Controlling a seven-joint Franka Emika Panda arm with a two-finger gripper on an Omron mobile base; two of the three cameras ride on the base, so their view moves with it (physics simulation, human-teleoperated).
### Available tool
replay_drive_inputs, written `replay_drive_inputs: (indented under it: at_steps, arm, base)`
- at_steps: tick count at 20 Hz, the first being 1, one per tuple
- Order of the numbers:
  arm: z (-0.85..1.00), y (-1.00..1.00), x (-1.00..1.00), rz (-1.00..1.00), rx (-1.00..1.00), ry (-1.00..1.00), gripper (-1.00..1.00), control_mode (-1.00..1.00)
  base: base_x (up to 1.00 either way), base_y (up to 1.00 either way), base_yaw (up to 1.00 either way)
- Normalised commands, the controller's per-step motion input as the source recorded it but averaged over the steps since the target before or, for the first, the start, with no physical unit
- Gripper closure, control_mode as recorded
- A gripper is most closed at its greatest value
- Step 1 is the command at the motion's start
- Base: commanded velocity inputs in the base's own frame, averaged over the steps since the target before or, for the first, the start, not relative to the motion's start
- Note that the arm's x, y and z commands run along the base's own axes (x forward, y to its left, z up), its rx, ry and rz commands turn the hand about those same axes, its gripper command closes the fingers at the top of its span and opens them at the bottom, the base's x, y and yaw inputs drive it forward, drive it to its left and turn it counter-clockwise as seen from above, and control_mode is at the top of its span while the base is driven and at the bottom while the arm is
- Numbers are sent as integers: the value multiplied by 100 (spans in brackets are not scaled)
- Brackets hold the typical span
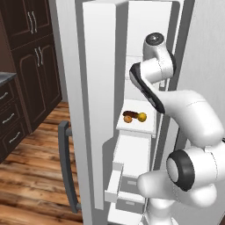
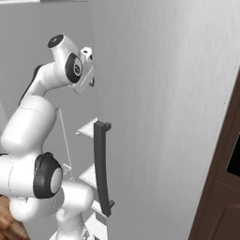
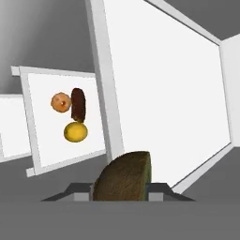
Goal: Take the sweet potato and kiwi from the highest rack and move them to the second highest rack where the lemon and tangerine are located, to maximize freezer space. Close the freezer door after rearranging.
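The gripper (image 3: pixel 123 187) was pinched on the kiwi (image 3: pixel 124 177), a fuzzy brown fruit with a cut green edge showing at its right side in the hand view, seated between the finger tips close to the camera. The jaws stood narrowed onto the fruit rather than fully pressed together, which suited a small round thing that would roll if merely nudged. The arm reached into the upper part of the open freezer (image 1: pixel 145 26), its wrist up by the highest rack (image 3: pixel 164 89), whose broad white surface lay bare beside the held fruit. On the second highest rack (image 1: pixel 147 125) the sweet potato (image 1: pixel 130 114) already lay touching the tangerine (image 1: pixel 127 119) and the lemon (image 1: pixel 142 116), the three bunched near the rack's front, so half of the rearranging appeared done. In the hand view the same cluster showed with the sweet potato between the two round fruits. There looked to be free space on that rack beside the group for the kiwi. The freezer door (image 1: pixel 99 88) stood swung wide, its dark curved handle (image 1: pixel 66 167) low on the outer face, and it remained to be shut once the kiwi was down.
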Motion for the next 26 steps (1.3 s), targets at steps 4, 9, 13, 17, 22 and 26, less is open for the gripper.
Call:
replay_drive_inputs:
  at_steps: [4,9,13,17,22,26]
  arm:
    - [-4,10,-74,25,0,0,100,-100]
    - [-15,13,-68,28,0,0,100,-100]
    - [-31,24,-54,21,0,0,100,-100]
    - [-45,25,-33,10,-7,0,100,-100]
    - [-50,8,-2,0,-14,0,100,-100]
    - [-40,0,0,0,-2,0,100,-100]
  base:
    - [0,0,0]
    - [0,0,0]
    - [0,0,0]
    - [0,0,0]
    - [0,0,0]
    - [0,0,0]
